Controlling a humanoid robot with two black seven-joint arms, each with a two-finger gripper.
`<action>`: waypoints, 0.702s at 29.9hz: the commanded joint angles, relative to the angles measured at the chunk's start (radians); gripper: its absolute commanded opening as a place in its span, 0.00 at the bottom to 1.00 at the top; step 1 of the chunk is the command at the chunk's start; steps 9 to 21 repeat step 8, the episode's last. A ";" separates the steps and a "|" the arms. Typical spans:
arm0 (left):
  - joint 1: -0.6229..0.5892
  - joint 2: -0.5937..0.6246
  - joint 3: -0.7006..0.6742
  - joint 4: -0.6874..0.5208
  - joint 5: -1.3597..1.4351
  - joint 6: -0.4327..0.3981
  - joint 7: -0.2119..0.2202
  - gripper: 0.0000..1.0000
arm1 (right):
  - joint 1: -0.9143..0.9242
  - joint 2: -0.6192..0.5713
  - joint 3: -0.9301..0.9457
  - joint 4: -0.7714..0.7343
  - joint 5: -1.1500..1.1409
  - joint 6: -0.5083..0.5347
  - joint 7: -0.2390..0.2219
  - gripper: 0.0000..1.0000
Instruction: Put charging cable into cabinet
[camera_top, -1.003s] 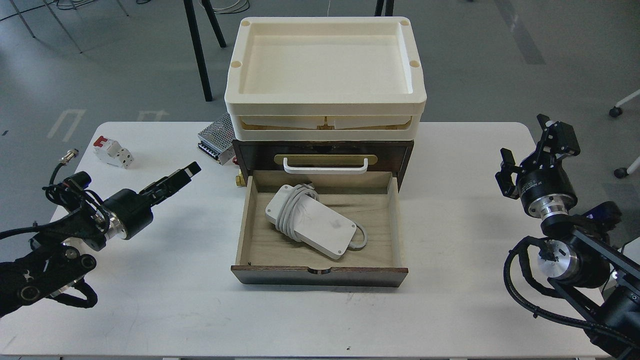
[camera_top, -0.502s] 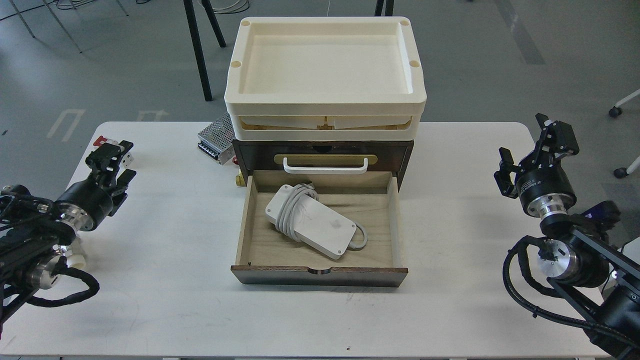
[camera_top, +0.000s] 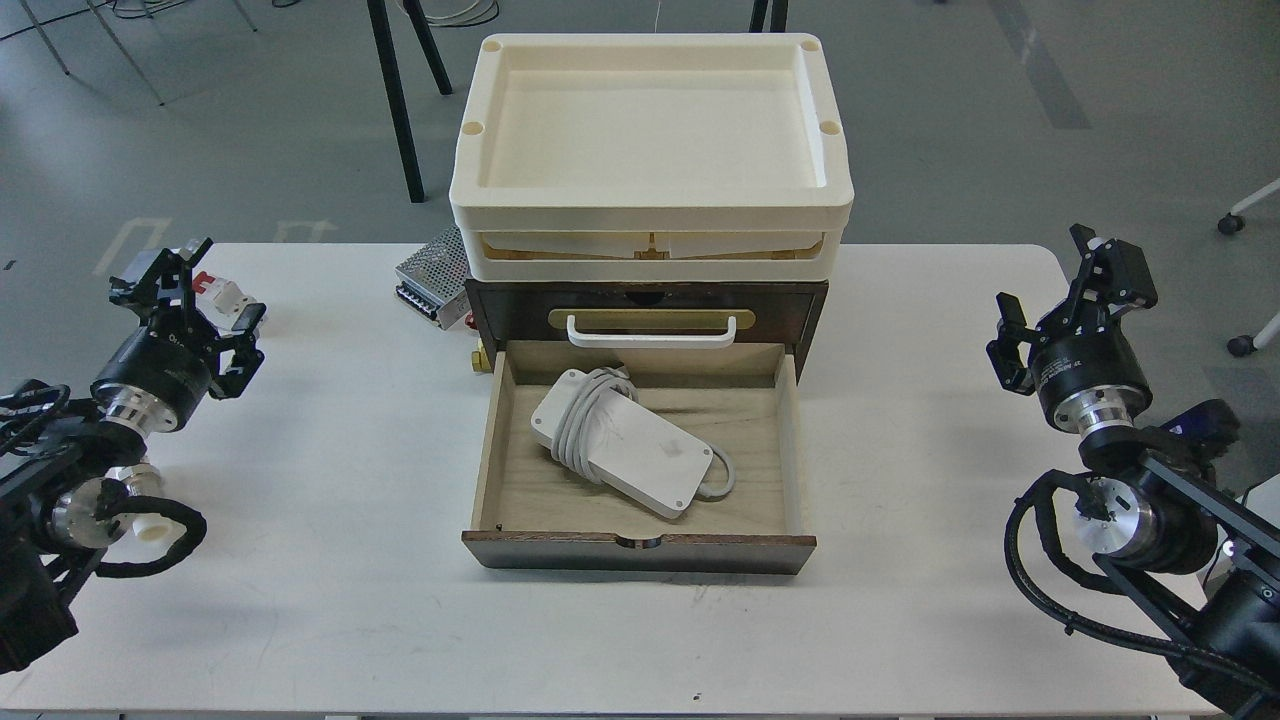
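Bench (camera_top: 300, 600): smooth, matte white top with rounded corners; grey floor beyond its far edge.

Cabinet (camera_top: 810, 305): dark brown wooden box at the middle of the far edge. Its pale wood drawer (camera_top: 790, 450) stands pulled out toward the near edge, its front lip dark with a small notch. Above the drawer, a white handle (camera_top: 650, 335) on a brass plate.

Charging cable (camera_top: 620, 445): flat white brick with rounded corners, lying diagonally on the drawer floor, with white cord wound around its far-left end and a loop by its right end. Bare drawer floor to the right and near left of it.

Cream plastic trays (camera_top: 650, 200) are stacked on the cabinet top, glossy, with deep rims. A silver perforated metal box (camera_top: 432, 275) sits just left of the cabinet. A white-and-red breaker block (camera_top: 222, 295) lies toward the far-left corner.

Left claw (camera_top: 185, 290): near the left edge, fingers spread, grasping nothing, close in front of the breaker block.

Right claw (camera_top: 1060, 290): near the right edge, fingers apart, released.

Wide bare bench lies on both sides of the drawer and along the near edge.
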 joint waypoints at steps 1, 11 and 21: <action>0.000 -0.021 -0.001 0.018 0.000 -0.007 0.000 0.97 | 0.000 0.000 0.000 0.000 0.000 0.001 0.000 0.99; 0.000 -0.022 -0.004 0.026 -0.003 -0.006 0.000 0.98 | 0.000 0.000 -0.002 0.000 0.000 -0.001 0.000 0.99; 0.000 -0.022 -0.004 0.026 -0.003 -0.006 0.000 0.98 | 0.000 0.000 -0.002 0.000 0.000 -0.001 0.000 0.99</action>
